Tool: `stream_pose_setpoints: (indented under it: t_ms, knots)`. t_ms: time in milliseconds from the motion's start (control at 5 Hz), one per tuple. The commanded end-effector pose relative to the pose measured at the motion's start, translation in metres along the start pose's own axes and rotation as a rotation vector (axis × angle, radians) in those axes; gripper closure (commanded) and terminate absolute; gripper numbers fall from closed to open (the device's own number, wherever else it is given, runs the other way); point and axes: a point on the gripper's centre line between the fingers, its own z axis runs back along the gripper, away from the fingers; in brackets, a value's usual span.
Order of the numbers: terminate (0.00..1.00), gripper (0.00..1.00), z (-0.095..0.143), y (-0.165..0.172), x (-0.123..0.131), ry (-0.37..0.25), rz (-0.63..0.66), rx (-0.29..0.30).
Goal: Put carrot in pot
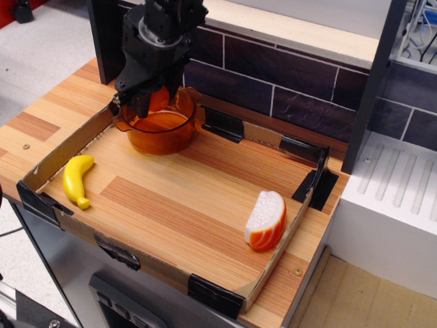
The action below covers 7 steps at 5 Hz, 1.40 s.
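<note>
The pot is a round translucent amber pot at the back left of the cardboard-rimmed tray. My gripper hangs straight over the pot's back half, its black fingers reaching down to the rim. The carrot shows as a glossy orange patch between the fingers, just above the pot's opening. The gripper looks shut on it. Most of the carrot is hidden by the gripper body.
A yellow banana lies at the tray's left side. An orange-and-white striped slice lies at the front right. The tray's cardboard rim has black taped corners. A dark brick wall runs behind, with a black post at the left.
</note>
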Motion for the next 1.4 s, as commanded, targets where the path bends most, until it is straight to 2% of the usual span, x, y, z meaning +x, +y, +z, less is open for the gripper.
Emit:
stream_pose_setpoints:
  t_ms: [0, 200, 400, 800, 1000, 1200]
  knots:
    - [0.0, 0.0, 0.026, -0.008, 0.008, -0.018, 0.024, -0.068]
    - [0.0, 0.0, 0.049, -0.011, 0.016, -0.018, 0.047, -0.109]
    - [0.0, 0.0, 0.078, -0.009, 0.022, 0.019, 0.045, -0.138]
    - [0.0, 0.0, 0.138, 0.002, 0.02, 0.13, -0.027, -0.167]
    - [0.0, 0.0, 0.138, 0.002, 0.02, 0.13, -0.027, -0.167]
    - [1.0, 0.0, 0.138, 0.002, 0.02, 0.13, -0.027, -0.167]
